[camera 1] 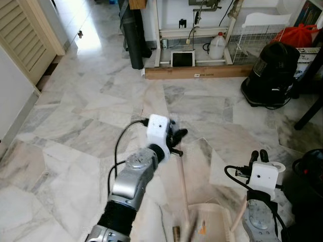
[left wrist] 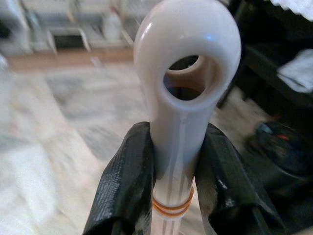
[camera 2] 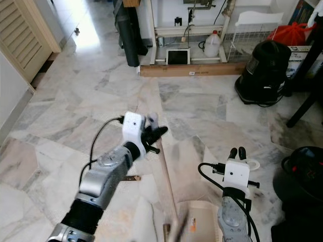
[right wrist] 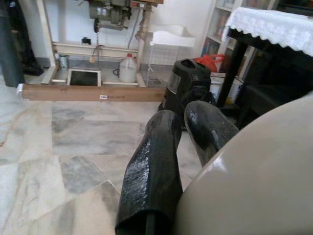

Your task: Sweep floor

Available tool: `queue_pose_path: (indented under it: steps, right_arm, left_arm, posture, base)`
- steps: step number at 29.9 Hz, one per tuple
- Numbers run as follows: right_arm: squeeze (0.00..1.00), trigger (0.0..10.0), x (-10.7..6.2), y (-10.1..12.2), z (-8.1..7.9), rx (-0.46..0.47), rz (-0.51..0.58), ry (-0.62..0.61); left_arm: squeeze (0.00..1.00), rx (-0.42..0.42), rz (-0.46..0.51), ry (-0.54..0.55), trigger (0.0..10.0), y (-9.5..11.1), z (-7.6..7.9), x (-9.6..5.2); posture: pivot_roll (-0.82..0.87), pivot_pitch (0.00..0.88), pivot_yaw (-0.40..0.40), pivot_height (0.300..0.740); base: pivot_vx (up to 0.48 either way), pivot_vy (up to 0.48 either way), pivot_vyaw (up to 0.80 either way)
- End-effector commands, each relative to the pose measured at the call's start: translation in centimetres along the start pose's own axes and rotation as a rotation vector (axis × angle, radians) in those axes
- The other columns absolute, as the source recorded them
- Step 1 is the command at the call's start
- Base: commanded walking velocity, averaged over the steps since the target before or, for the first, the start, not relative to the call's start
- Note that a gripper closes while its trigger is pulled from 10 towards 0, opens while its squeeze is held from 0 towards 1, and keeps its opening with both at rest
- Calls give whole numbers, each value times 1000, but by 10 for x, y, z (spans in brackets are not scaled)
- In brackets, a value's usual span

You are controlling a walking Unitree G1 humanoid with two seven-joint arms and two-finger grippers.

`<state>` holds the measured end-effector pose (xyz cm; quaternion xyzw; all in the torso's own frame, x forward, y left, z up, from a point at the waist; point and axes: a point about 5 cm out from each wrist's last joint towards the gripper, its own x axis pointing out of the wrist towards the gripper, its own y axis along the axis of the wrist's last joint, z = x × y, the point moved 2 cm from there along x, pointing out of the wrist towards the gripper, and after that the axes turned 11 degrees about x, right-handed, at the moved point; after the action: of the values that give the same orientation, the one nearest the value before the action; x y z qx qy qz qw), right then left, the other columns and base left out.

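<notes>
My left gripper [camera 1: 176,138] is shut on the top of a white broom handle [left wrist: 186,98], just under its loop end, with a black finger [left wrist: 122,181] on each side. The handle [camera 1: 181,186] slopes down to a blurred broom head at the mouth of a cream dustpan [camera 1: 214,224] on the marble floor. My right gripper [camera 1: 259,154], at the lower right, points forward and has its fingers a little apart, with the dustpan handle [right wrist: 254,176] pressing against them. A small brown scrap [camera 2: 132,177] lies on the floor to the left.
A black vacuum cleaner [camera 1: 272,73] and a dark table leg [camera 1: 308,116] stand at the right. A long cardboard box [camera 1: 197,72], a white jug [camera 1: 217,46] and a wire rack [camera 1: 255,38] line the back. A louvred door [camera 1: 25,35] is at the far left. A dark round object [camera 1: 310,166] sits close on my right.
</notes>
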<state>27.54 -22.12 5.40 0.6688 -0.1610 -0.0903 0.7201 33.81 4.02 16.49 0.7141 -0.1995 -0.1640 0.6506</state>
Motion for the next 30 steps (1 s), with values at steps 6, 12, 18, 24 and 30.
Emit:
queue_pose_path:
  steps: [6,12,18,24,30]
  right_arm:
    - [0,10000,-14,-21,-9,-112,-96,128]
    - [0,10000,-17,-21,-18,-137,-87,188]
    - [0,10000,-17,-19,-23,-137,-81,207]
    - [0,10000,-14,-17,-20,-144,-75,198]
    - [0,10000,-13,-18,-19,-147,-80,185]
  left_arm:
    - [0,310,0,87,10000,8,-31,-11]
    - [0,405,-151,48,10000,-9,-39,-11]
    - [0,309,-314,-12,10000,-32,-41,-16]
    - [0,112,-431,-85,10000,-51,-16,-12]
    - [0,-166,-472,-199,10000,-48,19,-3]
  posture:
    - [-34,124,57,740]
    - [-31,132,45,740]
    - [-28,133,45,740]
    - [-34,132,55,740]
    - [-39,122,69,740]
  base:
    - [0,0,0]
    - [0,0,0]
    - [0,0,0]
    - [0,0,0]
    - [0,0,0]
